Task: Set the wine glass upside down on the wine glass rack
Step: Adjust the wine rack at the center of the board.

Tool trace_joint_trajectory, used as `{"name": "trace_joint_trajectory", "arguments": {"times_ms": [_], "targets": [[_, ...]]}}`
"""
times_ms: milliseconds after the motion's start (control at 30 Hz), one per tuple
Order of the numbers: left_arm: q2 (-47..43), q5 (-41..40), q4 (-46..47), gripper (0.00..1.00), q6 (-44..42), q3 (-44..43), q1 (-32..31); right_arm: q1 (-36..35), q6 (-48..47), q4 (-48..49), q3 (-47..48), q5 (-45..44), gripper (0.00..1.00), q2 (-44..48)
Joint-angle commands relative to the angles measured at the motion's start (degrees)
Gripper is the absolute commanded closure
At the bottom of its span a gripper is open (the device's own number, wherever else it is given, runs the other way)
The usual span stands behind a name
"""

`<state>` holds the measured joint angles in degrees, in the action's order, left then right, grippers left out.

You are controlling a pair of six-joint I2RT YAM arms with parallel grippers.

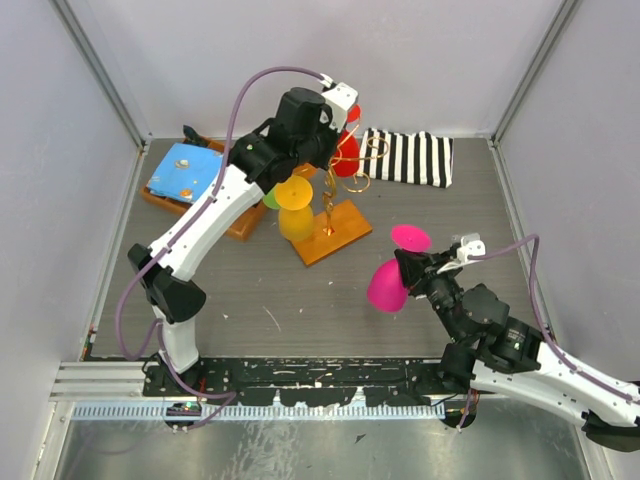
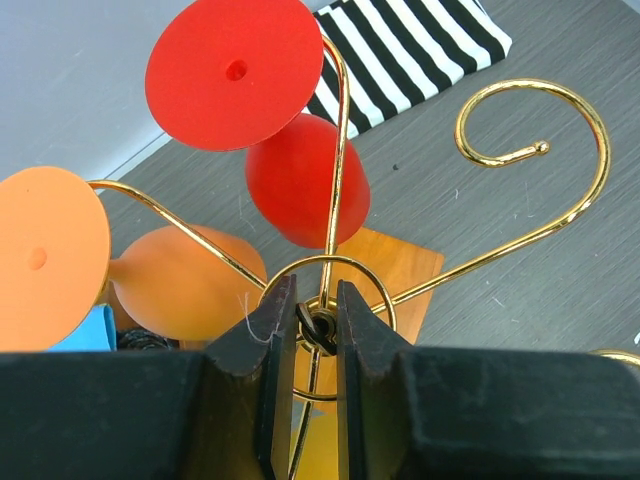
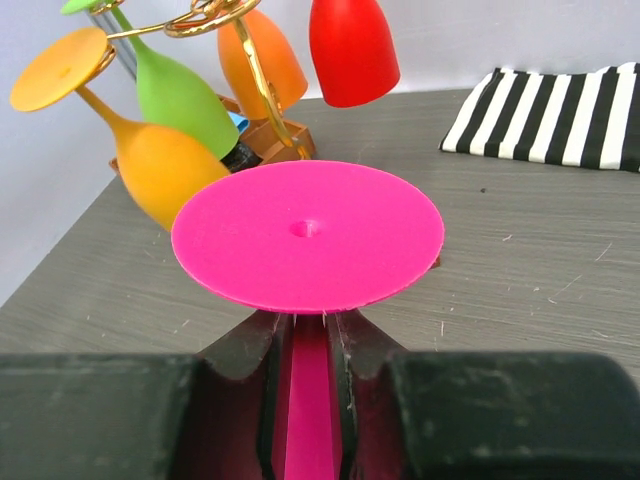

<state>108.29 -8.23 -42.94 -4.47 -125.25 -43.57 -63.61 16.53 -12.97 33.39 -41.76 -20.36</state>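
The wine glass rack (image 1: 335,232), gold wire scrolls on an orange-brown wooden base, stands at the back centre. Red (image 1: 346,160), yellow (image 1: 295,210), orange (image 2: 185,285) and green (image 3: 180,90) glasses hang on it upside down. My left gripper (image 2: 318,315) is above the rack, shut on its central top ring. Two curled arms are bare. My right gripper (image 3: 310,325) is shut on the stem of a pink wine glass (image 1: 388,283), held tilted in the air right of the rack, with its foot (image 3: 308,235) pointing up.
A black-and-white striped cloth (image 1: 408,157) lies at the back right. A wooden tray (image 1: 245,225) with a blue cloth (image 1: 185,172) sits at the back left, just behind the rack. Grey walls close in the table on three sides.
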Motion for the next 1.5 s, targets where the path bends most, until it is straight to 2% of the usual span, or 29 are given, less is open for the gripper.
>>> {"name": "trace_joint_trajectory", "arguments": {"times_ms": [0,167,300,367,733,800,900,1067,1233,1333,1467], "targets": [[1.42,2.19,-1.11,0.98,-1.05,-0.51,-0.62,-0.22,-0.97,5.24,0.12,-4.06,0.99,-1.11],[1.36,2.59,-1.02,0.82,-0.60,-1.14,-0.57,-0.24,-1.43,5.85,0.98,-6.36,0.99,-3.68],[0.69,3.18,-0.50,0.73,0.16,-1.46,-0.56,-0.20,-3.35,5.88,2.52,-3.12,0.99,-6.77],[0.47,3.83,-0.25,0.63,0.72,-1.87,-0.62,-0.20,-4.01,7.98,2.17,-2.88,0.99,-7.62],[-1.02,4.98,0.36,0.46,2.07,-3.22,-0.63,0.28,-9.15,12.10,2.47,-12.12,0.99,-10.57],[-1.36,4.71,0.51,0.44,2.38,-3.17,-0.58,1.94,-11.77,13.54,2.81,-10.77,0.99,-10.43],[-1.86,4.39,0.87,0.43,2.60,-3.19,-0.58,7.54,-13.98,14.50,4.63,-4.70,0.99,-11.24],[-3.33,4.08,1.13,0.42,3.14,-2.96,-0.61,22.97,-12.90,14.93,8.41,11.56,0.99,-17.18],[-6.35,3.67,3.25,0.37,3.32,0.57,-0.65,35.19,-13.18,19.42,10.06,24.64,0.99,-21.12],[-8.06,2.58,5.24,0.36,3.74,3.13,-0.63,40.60,-14.38,25.80,7.94,43.04,0.99,-22.02],[-10.23,1.08,7.58,0.36,4.11,6.44,-0.57,44.37,-15.52,32.92,7.10,56.32,0.99,-23.02]]}}
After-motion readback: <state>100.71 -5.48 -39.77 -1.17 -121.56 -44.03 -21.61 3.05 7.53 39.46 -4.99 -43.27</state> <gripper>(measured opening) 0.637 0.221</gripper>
